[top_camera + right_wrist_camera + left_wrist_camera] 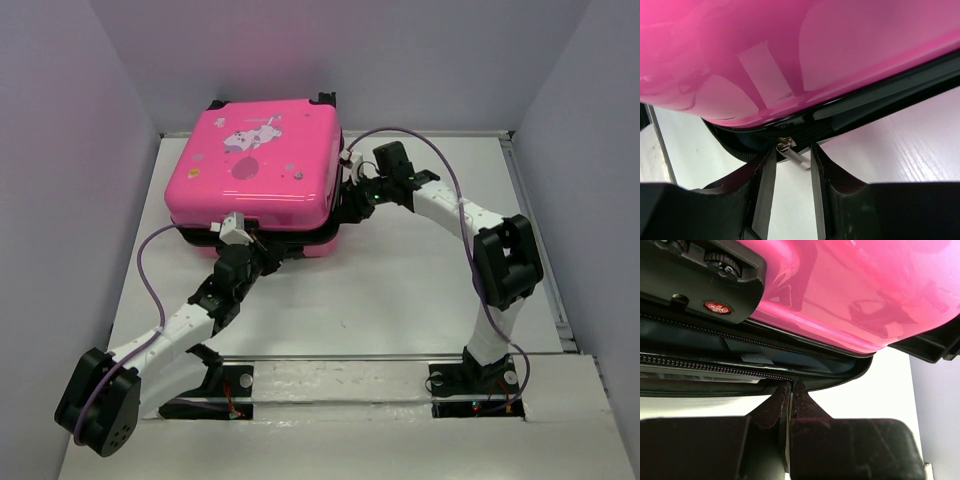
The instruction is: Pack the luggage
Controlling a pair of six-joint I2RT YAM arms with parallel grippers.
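White table; pale grey walls enclosing three sides.

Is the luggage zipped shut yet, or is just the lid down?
Lid down, not fully zipped: the luggage shows zipper tracks apart on its near side, lining visible between.

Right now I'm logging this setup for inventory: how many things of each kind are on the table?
Pink suitcase: 1
Robot arms: 2 (left arm, right arm)
Total: 3
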